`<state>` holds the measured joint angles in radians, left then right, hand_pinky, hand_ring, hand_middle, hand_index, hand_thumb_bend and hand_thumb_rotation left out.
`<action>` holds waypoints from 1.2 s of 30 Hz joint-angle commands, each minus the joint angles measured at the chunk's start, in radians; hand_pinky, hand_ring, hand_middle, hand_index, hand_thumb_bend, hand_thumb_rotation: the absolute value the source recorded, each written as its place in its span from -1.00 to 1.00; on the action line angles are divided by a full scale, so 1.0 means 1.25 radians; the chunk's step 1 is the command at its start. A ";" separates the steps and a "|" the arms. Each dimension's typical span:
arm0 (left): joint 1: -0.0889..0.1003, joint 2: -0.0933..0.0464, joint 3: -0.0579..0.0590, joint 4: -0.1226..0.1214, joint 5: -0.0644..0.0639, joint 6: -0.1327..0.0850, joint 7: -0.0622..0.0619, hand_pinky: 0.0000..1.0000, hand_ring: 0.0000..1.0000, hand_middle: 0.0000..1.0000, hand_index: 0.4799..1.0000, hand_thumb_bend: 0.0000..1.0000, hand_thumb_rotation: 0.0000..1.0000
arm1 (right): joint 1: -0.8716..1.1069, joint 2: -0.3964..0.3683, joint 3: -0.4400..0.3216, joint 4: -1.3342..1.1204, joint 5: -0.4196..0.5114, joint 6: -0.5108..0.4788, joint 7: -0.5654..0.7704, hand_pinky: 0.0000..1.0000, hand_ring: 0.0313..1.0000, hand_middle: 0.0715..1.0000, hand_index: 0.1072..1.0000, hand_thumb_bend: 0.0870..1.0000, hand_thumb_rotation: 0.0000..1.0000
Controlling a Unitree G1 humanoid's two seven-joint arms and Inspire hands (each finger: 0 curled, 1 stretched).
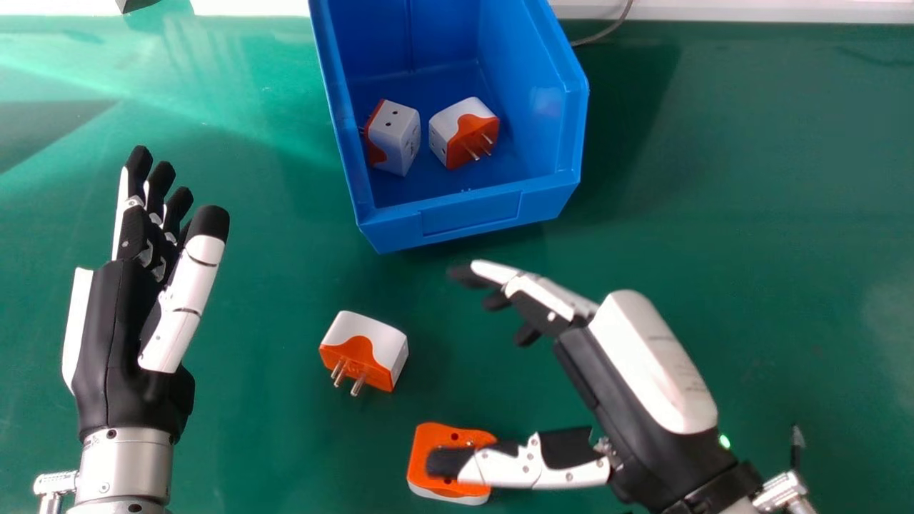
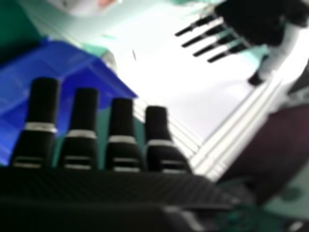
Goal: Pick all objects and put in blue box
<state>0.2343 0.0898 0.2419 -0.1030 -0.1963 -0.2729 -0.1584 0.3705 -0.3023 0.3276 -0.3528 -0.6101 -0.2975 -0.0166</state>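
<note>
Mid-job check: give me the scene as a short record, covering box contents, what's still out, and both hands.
box: blue box, open-topped, on green table
inside: two plug adapters, white and orange
outside: upper adapter, prongs toward the robot; lower adapter, partly hidden by the right thumb
right hand: fingers open; thumb contact with the lower adapter unclear
left hand: fingers open, holding nothing
remaining: two adapters to box

green tabletop [image 1: 785,178], pale light streak [image 1: 78,80] at left, white far edge [image 1: 750,11], thin cable [image 1: 609,30]
</note>
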 commanded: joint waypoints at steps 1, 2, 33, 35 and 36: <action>0.007 0.006 0.002 -0.024 0.001 -0.006 0.001 0.91 0.94 0.98 0.97 0.32 0.23 | 0.005 0.001 -0.003 -0.014 0.021 0.000 0.013 0.27 0.58 0.68 0.68 0.21 0.16; 0.009 0.006 0.002 -0.024 0.002 -0.007 0.001 0.91 0.94 0.98 0.96 0.32 0.23 | 0.007 0.000 -0.002 -0.014 0.027 0.001 0.020 0.35 0.64 0.74 0.74 0.12 0.31; 0.000 0.007 -0.003 -0.050 0.001 0.020 0.009 0.95 0.98 1.00 1.00 0.32 0.26 | -0.018 -0.056 0.009 -0.007 -0.112 0.073 0.114 0.52 0.75 0.83 0.80 0.09 0.22; 0.000 0.008 -0.003 -0.052 0.002 0.021 0.009 0.95 0.98 1.00 1.00 0.32 0.27 | -0.020 -0.060 0.013 -0.010 -0.125 0.077 0.121 0.51 0.74 0.82 0.79 0.09 0.21; 0.000 0.008 -0.003 -0.053 0.001 0.023 0.009 0.95 0.98 1.00 1.00 0.32 0.27 | -0.021 -0.062 0.015 -0.009 -0.130 0.077 0.122 0.51 0.74 0.82 0.79 0.09 0.21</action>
<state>0.2376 0.0917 0.2400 -0.1404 -0.1958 -0.2458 -0.1491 0.3552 -0.3726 0.3398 -0.3543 -0.7618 -0.1988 0.1352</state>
